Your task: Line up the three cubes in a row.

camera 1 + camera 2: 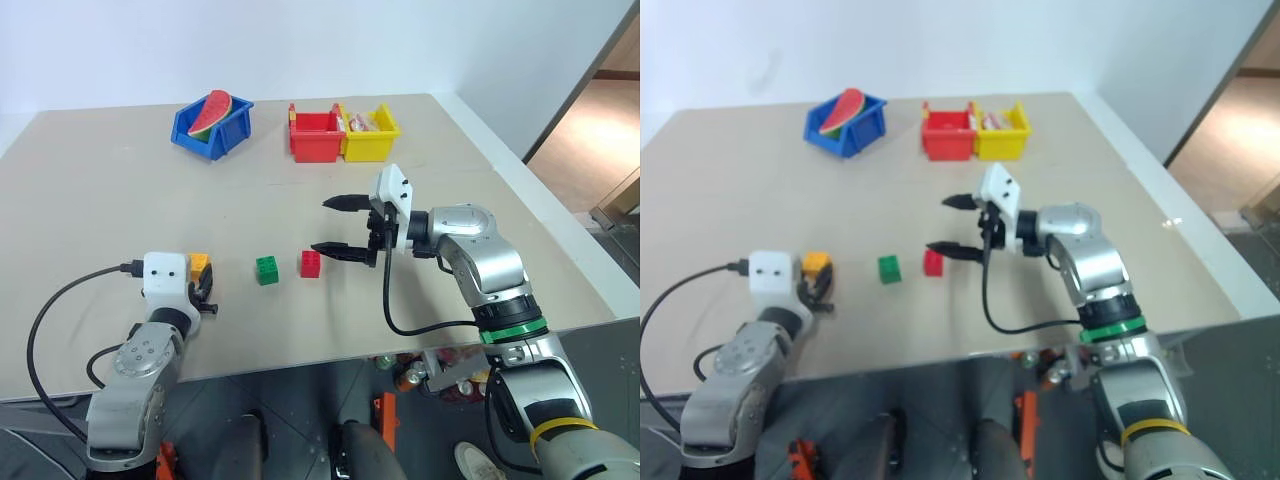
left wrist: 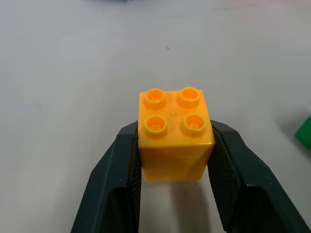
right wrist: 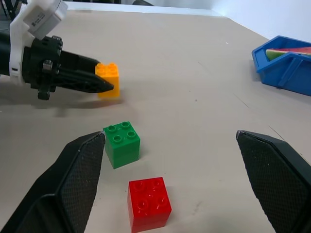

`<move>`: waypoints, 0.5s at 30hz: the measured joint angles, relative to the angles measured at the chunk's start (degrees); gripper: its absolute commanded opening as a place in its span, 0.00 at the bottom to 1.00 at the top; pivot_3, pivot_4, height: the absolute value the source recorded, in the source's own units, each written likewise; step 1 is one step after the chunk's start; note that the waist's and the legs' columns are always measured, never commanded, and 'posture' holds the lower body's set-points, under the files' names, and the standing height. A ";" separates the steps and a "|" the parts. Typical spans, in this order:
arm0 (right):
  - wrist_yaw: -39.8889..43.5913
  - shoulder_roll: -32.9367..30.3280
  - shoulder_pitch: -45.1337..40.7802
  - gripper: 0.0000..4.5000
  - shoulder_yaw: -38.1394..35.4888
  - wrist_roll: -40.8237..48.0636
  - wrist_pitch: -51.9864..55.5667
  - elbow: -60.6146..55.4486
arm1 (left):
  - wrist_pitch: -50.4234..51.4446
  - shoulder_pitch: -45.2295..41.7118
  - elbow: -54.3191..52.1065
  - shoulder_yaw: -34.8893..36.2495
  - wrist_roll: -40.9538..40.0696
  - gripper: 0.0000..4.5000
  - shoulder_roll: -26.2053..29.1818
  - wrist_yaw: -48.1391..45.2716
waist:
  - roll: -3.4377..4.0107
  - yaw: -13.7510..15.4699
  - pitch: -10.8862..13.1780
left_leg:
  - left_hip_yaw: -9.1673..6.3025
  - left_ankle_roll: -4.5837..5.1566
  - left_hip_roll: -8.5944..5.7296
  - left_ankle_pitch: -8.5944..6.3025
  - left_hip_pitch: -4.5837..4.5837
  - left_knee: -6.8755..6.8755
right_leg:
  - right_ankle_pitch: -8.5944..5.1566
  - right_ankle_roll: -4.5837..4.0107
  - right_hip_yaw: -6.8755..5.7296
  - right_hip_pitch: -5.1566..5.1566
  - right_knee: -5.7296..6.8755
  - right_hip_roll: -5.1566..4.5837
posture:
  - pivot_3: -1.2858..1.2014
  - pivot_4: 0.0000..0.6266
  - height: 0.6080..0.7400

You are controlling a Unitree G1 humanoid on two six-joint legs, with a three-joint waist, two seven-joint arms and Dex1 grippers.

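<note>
the left gripper [image 2: 176, 160] has its jaws clamped on the orange-yellow cube [image 2: 175, 132], one black finger pressed against each side face, studs facing up. this cube sits low at the counter [image 1: 120, 190] surface, near the counter's front edge on the robot's left. whether it rests on the counter or is just above it cannot be told.

the green cube [image 1: 267, 270] stands on the counter to the right of the orange-yellow cube, apart from it. the red cube [image 1: 311, 264] stands just beside the green cube, on its right, with a narrow gap between them. both have studs up.

the right gripper [image 1: 340, 226] hovers above the counter just right of the red cube, pointing toward the robot's left. its jaws stand wide apart and hold nothing.

at the far side of the counter stand a blue bin [image 1: 212, 128] holding a watermelon slice [image 1: 211, 112], a red bin [image 1: 315, 135] and a yellow bin [image 1: 369, 134], the last two touching.
</note>
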 measured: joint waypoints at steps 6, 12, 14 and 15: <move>-0.01 -0.05 0.00 1.00 0.00 0.00 -0.02 0.00 | 0.92 -1.34 0.28 -1.96 -0.05 0.30 -0.12 -1.02 | 0.00 0.02 0.00 | 0.00 0.02 0.00 -0.01 -0.09 0.00 | 0.04 0.07 0.00 0.00 -0.15 0.02 | 0.52 0.24 1.00; -0.01 -0.06 0.01 1.00 0.00 0.03 0.01 -0.01 | 1.96 -2.28 0.59 -2.40 0.22 0.30 -0.44 -0.49 | 0.00 0.03 0.00 | 0.00 0.03 0.01 -0.02 -0.09 0.00 | 0.05 0.08 0.00 0.00 -0.18 0.03 | 0.52 0.24 1.00; 0.09 -0.07 0.02 1.00 0.00 0.18 0.26 -0.10 | 2.31 -2.31 0.67 -2.63 0.50 0.30 -0.53 -0.20 | 0.00 0.02 0.00 | 0.00 0.03 0.01 -0.02 -0.10 0.00 | 0.05 0.08 0.01 0.00 -0.18 0.03 | 0.52 0.24 1.00; 0.56 -0.14 0.11 1.00 0.00 0.50 0.62 -0.40 | 2.49 -2.31 0.67 -2.74 0.71 0.30 -0.73 0.28 | 0.00 0.02 0.00 | 0.00 0.03 0.00 -0.02 -0.11 0.00 | 0.05 0.08 0.00 0.00 -0.18 0.03 | 0.52 0.24 1.00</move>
